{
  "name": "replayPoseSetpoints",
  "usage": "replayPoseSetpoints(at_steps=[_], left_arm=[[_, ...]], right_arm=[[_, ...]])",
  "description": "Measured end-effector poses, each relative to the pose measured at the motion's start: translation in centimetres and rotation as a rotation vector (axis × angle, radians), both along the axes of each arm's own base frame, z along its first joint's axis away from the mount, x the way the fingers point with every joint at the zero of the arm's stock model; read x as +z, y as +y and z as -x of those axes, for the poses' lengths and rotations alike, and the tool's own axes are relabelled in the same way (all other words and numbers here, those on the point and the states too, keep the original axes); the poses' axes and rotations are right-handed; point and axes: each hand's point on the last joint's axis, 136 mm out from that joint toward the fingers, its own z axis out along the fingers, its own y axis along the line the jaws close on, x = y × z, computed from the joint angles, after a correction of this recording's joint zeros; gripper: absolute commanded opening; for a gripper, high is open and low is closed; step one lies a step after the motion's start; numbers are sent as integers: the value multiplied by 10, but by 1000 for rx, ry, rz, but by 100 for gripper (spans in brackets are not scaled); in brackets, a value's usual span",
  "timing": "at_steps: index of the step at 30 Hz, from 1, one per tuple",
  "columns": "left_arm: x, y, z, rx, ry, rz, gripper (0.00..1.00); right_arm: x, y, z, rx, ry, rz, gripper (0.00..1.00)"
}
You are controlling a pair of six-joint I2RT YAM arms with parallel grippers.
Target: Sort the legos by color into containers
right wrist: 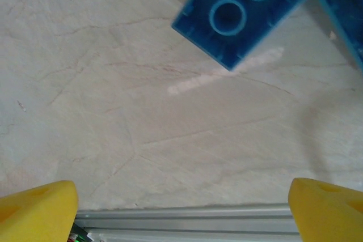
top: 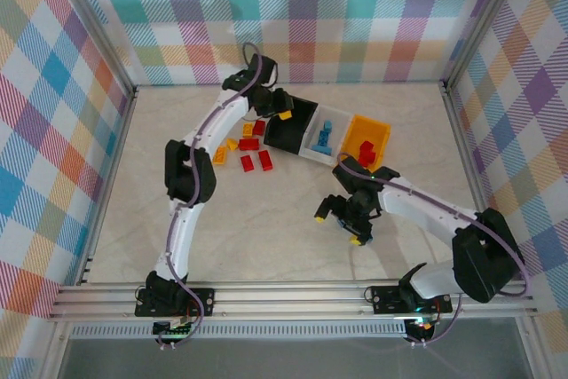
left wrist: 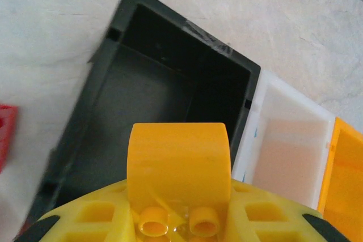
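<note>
Over the black rectangular plastic bin [left wrist: 153,100], your left gripper [top: 281,110] is clamped on a small yellow plastic brick [left wrist: 178,162], whose studs show between the fingers. You can read why it hangs there from the neighbouring bins. The white plastic bin [top: 308,150] beside it has blue bricks [top: 324,137], and the orange plastic bin [top: 377,130] at the far right has red bricks [top: 366,155]. That leaves black for yellow, and its floor looks bare. Letting go seems the next move. From overhead the brick sits close to one edge of the bin, so check it is inside the rim first.

Your right gripper [right wrist: 181,216] stands wide with nothing between its yellow fingertips, low over the pale table [right wrist: 113,111]. A blue plastic brick [right wrist: 244,9] shows just beyond it; at this close range I cannot tell whether it rests flat or tilted. Loose red and yellow bricks [top: 248,153] wait to the left of the black bin.
</note>
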Motion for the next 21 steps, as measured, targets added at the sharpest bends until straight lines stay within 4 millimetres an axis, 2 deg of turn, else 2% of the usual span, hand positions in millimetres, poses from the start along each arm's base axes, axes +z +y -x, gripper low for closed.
replayPoseSetpoints(at_steps=[4, 9, 14, 18, 21], left_arm=[[-5, -14, -4, -16, -6, 0, 31], [-15, -18, -2, -15, 15, -12, 45], [-22, -15, 0, 1, 43, -22, 58], [-16, -16, -2, 2, 29, -15, 62], [-15, -16, -1, 2, 31, -16, 63]], right_arm=[[-6, -5, -10, -45, 8, 5, 88], [-17, -14, -28, -115, 18, 9, 87], [-35, -19, -31, -143, 81, 38, 86], [-42, -25, -41, -161, 94, 63, 84], [-42, -31, -56, -174, 78, 81, 82]])
